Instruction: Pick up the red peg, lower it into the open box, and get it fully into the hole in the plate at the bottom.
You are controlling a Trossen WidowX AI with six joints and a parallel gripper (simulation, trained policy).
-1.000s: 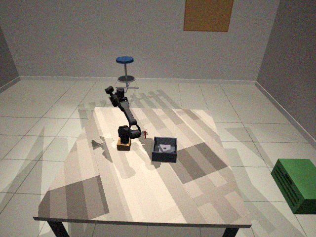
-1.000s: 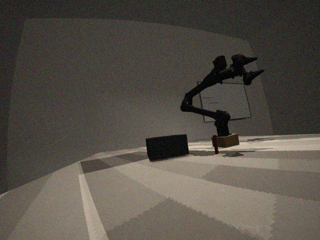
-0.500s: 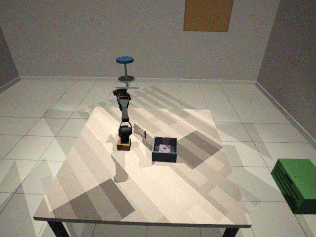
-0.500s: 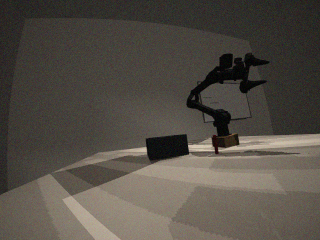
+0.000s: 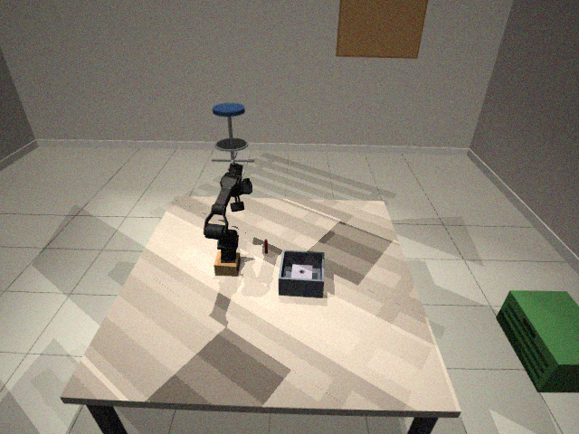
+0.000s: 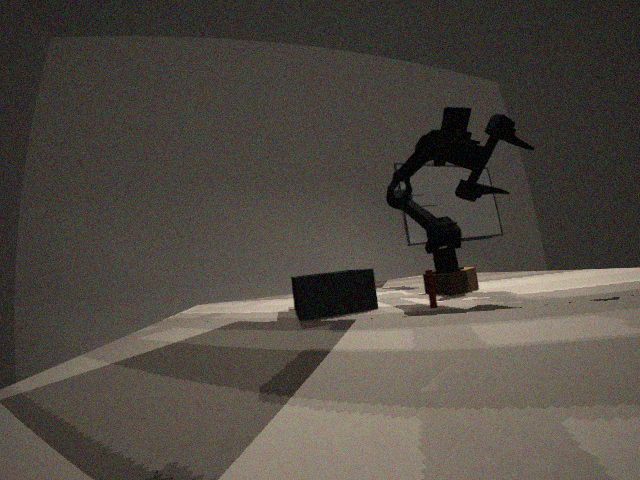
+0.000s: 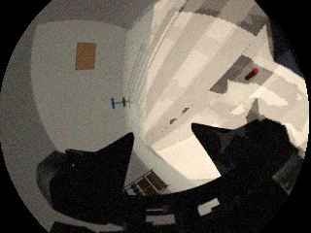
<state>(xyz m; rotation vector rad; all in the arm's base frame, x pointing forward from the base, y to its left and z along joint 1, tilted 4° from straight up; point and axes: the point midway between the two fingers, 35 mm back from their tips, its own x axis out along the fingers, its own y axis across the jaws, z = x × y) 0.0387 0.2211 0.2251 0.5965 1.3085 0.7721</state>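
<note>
The claw (image 5: 242, 196) (image 6: 520, 171) (image 7: 162, 130) hung wide open and empty, high above the bench (image 5: 280, 354) (image 6: 465, 372) (image 7: 185, 157). The peg (image 5: 266, 246) (image 6: 432, 289) (image 7: 252, 74) stood upright, seemingly to ease gripping, just up-left of the box (image 5: 300, 287) (image 6: 334, 294) in the top view, whose open top left the plate (image 5: 306, 276) reachable.

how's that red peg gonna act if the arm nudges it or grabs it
The red peg stands upright on a narrow end, so a sideways nudge would probably tip it. Once down, it might roll if it's as round as it seems. Its straight, solid-looking sides suggest it would stay stiff when gripped.
</note>
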